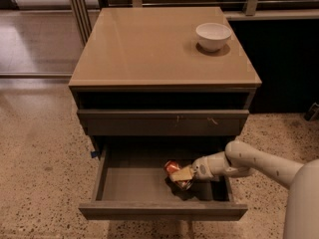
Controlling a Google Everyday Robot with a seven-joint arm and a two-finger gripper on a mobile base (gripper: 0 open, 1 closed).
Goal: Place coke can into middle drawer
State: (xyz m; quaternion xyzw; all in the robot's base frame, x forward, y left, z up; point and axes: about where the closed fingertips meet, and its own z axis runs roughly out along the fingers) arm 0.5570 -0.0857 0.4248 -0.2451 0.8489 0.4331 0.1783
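The middle drawer (130,184) is pulled out at the bottom of the cabinet, its flat grey tray showing. The coke can (172,168), red and dented, is tilted inside the drawer, right of its middle, low over the tray. My gripper (182,174) reaches in from the right and is opening at the coke can. I cannot tell whether the can touches the drawer floor; a dark shadow lies under it.
A white bowl (213,36) stands on the cabinet top (149,49) at the back right. Above the open drawer is a closed drawer front with pale scratch marks (159,122). My arm (259,162) crosses the drawer's right side. Speckled floor surrounds the cabinet.
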